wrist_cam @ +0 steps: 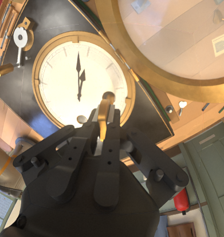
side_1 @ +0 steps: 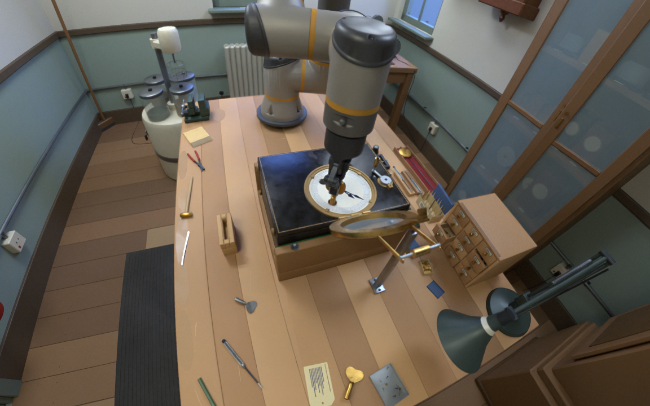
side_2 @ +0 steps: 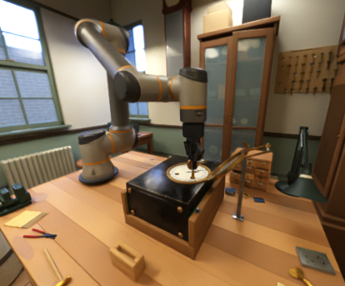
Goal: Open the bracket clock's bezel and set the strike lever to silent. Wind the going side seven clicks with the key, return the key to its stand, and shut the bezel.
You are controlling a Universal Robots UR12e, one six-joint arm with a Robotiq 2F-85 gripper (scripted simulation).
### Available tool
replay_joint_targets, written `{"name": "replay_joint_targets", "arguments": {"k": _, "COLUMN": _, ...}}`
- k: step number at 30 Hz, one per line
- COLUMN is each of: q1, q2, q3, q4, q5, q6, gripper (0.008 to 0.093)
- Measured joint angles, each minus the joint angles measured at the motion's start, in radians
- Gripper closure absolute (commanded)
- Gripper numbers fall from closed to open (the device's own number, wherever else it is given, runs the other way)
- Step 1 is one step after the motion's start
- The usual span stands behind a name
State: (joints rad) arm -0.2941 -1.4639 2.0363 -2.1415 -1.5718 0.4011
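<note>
The brass key (wrist_cam: pixel 103 116) stands upright on the white dial (side_1: pixel 339 190) of the bracket clock (side_1: pixel 317 199), which lies on its back in a wooden cradle. My gripper (wrist_cam: pixel 104 120) is straight above the dial, and its fingers are closed on the key's brass grip (side_1: pixel 335 190) (side_2: pixel 192 170). The brass bezel (side_1: pixel 374 224) with its glass is swung open off the dial's near edge (wrist_cam: pixel 176 45). A small lever with a white round end (wrist_cam: pixel 19 43) sits on the clock face plate beside the dial. The wooden key stand (side_1: pixel 227 233) is on the bench left of the clock.
Behind the clock stands the arm's base (side_1: pixel 281 96), with a radiator further back. A small chest of drawers (side_1: pixel 481 237) and a desk lamp (side_1: pixel 489 318) are to the right. A metal prop (side_1: pixel 390 265) holds up the bezel. Loose tools, another brass key (side_1: pixel 352 379) and a paper tag lie on the near bench.
</note>
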Motion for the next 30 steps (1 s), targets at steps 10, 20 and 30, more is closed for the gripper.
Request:
{"name": "replay_joint_targets", "arguments": {"k": 10, "q1": 0.0, "q2": -0.003, "q3": -0.003, "q4": 0.006, "q5": 0.0, "q6": 0.0, "gripper": 0.0934}}
{"name": "replay_joint_targets", "arguments": {"k": 20, "q1": 0.0, "q2": -0.006, "q3": -0.006, "q4": 0.012, "q5": 0.0, "q6": 0.0, "gripper": 0.0934}}
{"name": "replay_joint_targets", "arguments": {"k": 30, "q1": 0.0, "q2": -0.009, "q3": -0.009, "q4": 0.017, "q5": 0.0, "q6": 0.0, "gripper": 0.0934}}
